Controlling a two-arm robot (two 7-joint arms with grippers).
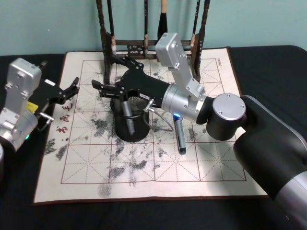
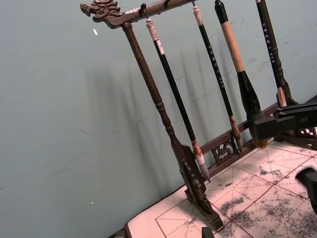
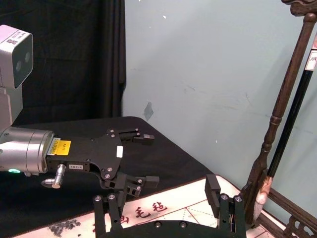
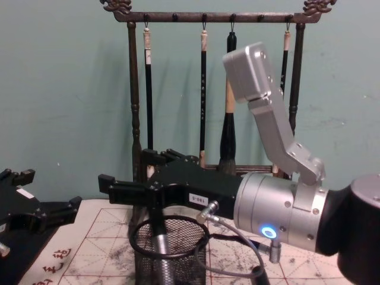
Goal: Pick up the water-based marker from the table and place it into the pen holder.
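Right gripper (image 1: 113,74), black metal, fingers spread wide, holding nothing, hovers above round black wire-mesh pen holder (image 1: 135,130) near centre of white red-gridded ink-stained mat (image 1: 206,167). Smooth grey cylindrical marker (image 1: 127,111) stands tilted inside holder. Second dark slim marker (image 1: 181,138) lies flat on mat, beside holder, toward right edge. Left gripper (image 1: 72,90), fingers parted, empty, over mat's left edge.

Two markers (image 1: 180,136), one pen holder (image 1: 120,132), four brushes (image 4: 203,95)

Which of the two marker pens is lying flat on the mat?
The marker right of the pen holder; the other marker stands upright inside it.
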